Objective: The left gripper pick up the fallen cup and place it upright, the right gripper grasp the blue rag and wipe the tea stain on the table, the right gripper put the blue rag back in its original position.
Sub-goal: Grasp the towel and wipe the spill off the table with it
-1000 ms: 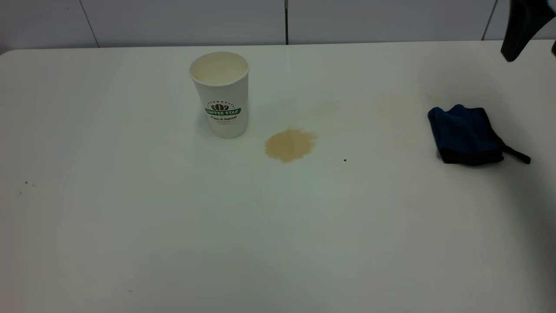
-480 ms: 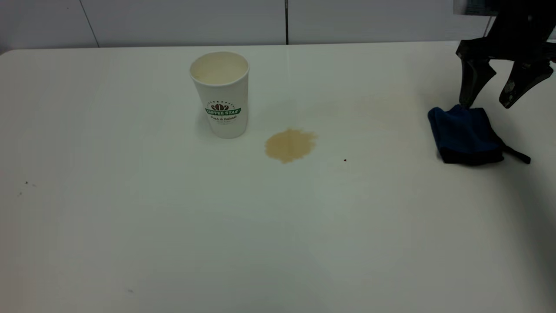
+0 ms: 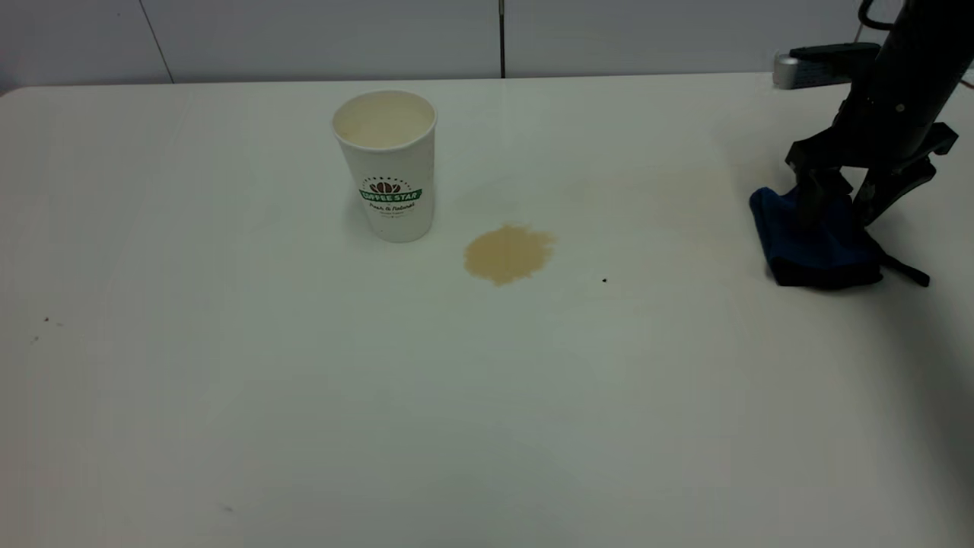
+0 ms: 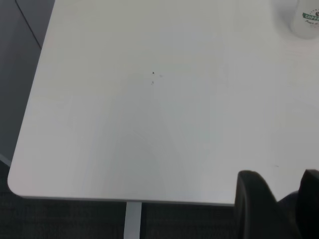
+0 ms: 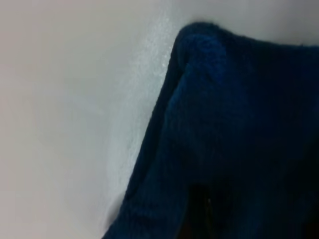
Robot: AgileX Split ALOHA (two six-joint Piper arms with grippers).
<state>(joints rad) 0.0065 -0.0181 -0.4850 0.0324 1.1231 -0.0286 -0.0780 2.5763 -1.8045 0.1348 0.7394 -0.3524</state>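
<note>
- Cup (image 3: 386, 164) stands upright at ten o'clock of the tea stain (image 3: 508, 253), so that step looks done.
- Left gripper (image 4: 276, 206) waits off the table (image 3: 304, 396); fingers: cannot tell.
- Right gripper (image 3: 838, 204), jaws spread, has dropped since half a second ago to straddle the blue rag (image 3: 814, 247) at the stain's three o'clock.

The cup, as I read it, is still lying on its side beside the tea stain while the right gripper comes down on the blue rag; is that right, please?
Not quite: the exterior view shows the cup standing upright beside the tea stain. The right gripper is indeed down at the blue rag.
</note>
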